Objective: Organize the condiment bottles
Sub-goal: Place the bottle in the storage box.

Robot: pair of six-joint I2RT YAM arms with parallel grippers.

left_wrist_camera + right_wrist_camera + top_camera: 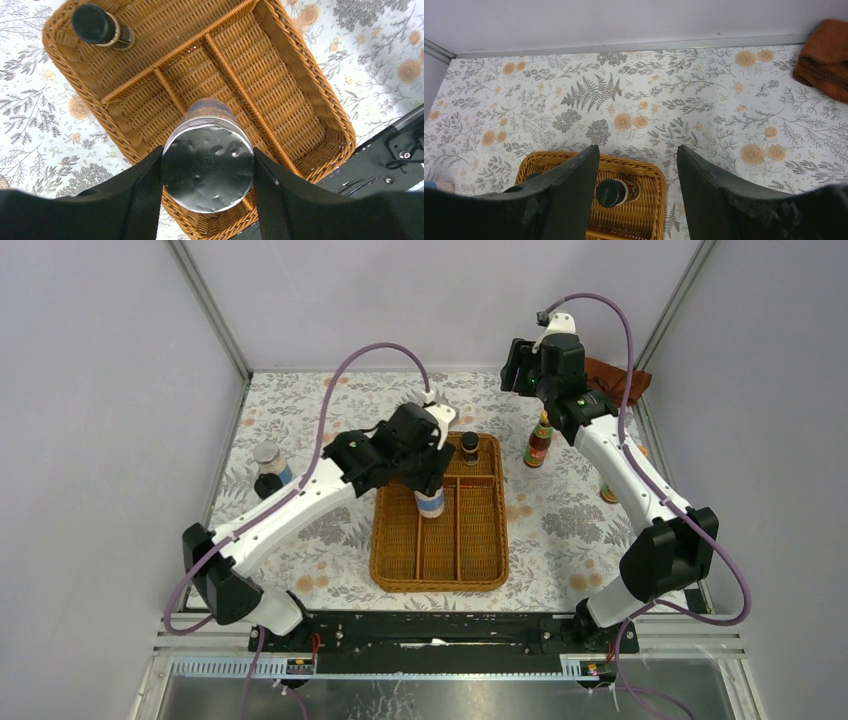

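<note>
My left gripper [430, 480] is shut on a silver-lidded blue-labelled shaker [431, 502], its fingers clamped on both sides of the lid [207, 160]. It holds the shaker upright over the long compartments of the wicker tray [388, 540], near their far end. I cannot tell whether the shaker touches the tray floor. A tiny dark black-capped bottle [469, 447] stands in the tray's far cross compartment [97, 25]. My right gripper [515, 370] is open and empty, high above the table [638, 155]. A red yellow-capped sauce bottle [539, 443] stands right of the tray.
A second shaker [267, 454] and a dark-lidded jar [268, 483] stand on the floral cloth left of the tray. A rust-brown cloth [826, 55] lies at the far right corner. A small object [609, 495] is partly hidden by the right arm.
</note>
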